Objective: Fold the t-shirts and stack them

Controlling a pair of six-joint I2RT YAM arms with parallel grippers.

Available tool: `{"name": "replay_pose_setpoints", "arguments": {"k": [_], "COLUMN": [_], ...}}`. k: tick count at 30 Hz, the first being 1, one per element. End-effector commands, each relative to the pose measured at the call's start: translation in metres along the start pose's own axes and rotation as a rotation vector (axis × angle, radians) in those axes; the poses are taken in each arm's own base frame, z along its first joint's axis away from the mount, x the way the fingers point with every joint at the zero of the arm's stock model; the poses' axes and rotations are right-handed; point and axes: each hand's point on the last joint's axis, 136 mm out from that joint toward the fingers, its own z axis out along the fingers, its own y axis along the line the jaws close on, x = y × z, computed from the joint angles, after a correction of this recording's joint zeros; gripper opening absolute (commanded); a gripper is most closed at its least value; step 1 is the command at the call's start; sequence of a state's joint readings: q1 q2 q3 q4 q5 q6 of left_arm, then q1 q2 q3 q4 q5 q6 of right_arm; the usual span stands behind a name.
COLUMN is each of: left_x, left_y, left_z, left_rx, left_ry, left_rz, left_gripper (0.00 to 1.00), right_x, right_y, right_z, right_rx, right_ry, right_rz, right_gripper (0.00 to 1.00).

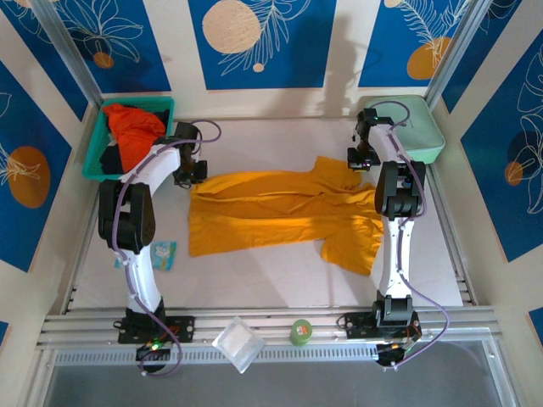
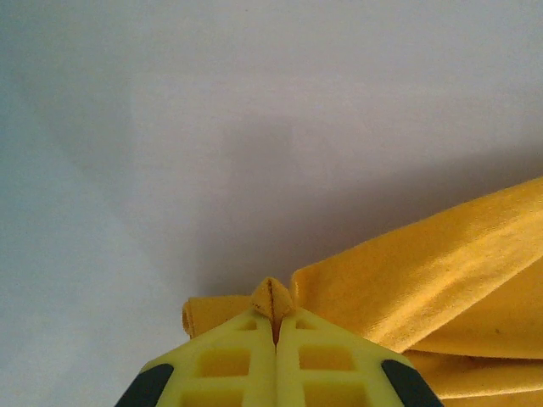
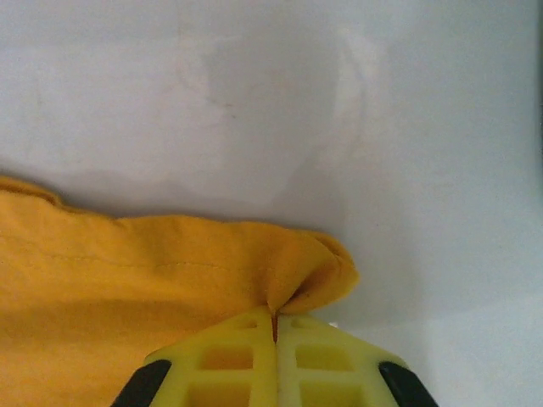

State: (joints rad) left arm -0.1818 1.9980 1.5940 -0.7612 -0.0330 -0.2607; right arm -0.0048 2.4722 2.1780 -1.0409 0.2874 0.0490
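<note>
Top external: I log the yellow shirt (image 1: 280, 212) flat mid-table, long axis left-right, hem left, sleeves right. Left gripper (image 1: 191, 172) pinches its far-left corner. Right gripper (image 1: 361, 159) pinches its far-right edge. Red shirt (image 1: 134, 127) sits in the basket (image 1: 93, 165).

Top external: sits high up behind the arm bases, looks steeply down, takes in the whole table (image 1: 254, 271) with the bases along the bottom edge. Left wrist: rides right behind the left gripper (image 2: 273, 318), super close, fingertips at bottom centre, faces steeply down at the tabletop. Right wrist: same deal behind the right gripper (image 3: 274, 318). Shares with the overhead a corner of the mustard t-shirt (image 1: 280, 212) each, lower right and lower left of frame.
</note>
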Motion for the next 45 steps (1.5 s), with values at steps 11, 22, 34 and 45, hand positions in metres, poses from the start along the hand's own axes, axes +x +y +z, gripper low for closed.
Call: {"name": "replay_pose_setpoints", "arguments": {"k": [11, 22, 34, 45], "left_x": [-0.028, -0.027, 0.065, 0.173], "left_y": [-0.017, -0.021, -0.007, 0.030], "left_z": [-0.079, -0.268, -0.466, -0.576], "left_rx": [0.074, 0.172, 0.319, 0.340], "left_ry": [-0.160, -0.491, -0.948, -1.292], "left_rz": [-0.003, 0.047, 0.113, 0.097], "left_gripper": [0.00, 0.00, 0.00, 0.00], "right_x": [-0.021, 0.058, 0.250, 0.373], "right_y": [0.021, 0.016, 0.000, -0.011], "right_z": [-0.125, -0.395, -0.609, -0.675], "right_rx": [-0.043, -0.035, -0.205, -0.324], "right_ry": [-0.246, -0.803, -1.375, -1.631], "right_rz": [0.012, 0.048, 0.013, -0.011], "right_gripper": [0.00, 0.00, 0.00, 0.00]}}
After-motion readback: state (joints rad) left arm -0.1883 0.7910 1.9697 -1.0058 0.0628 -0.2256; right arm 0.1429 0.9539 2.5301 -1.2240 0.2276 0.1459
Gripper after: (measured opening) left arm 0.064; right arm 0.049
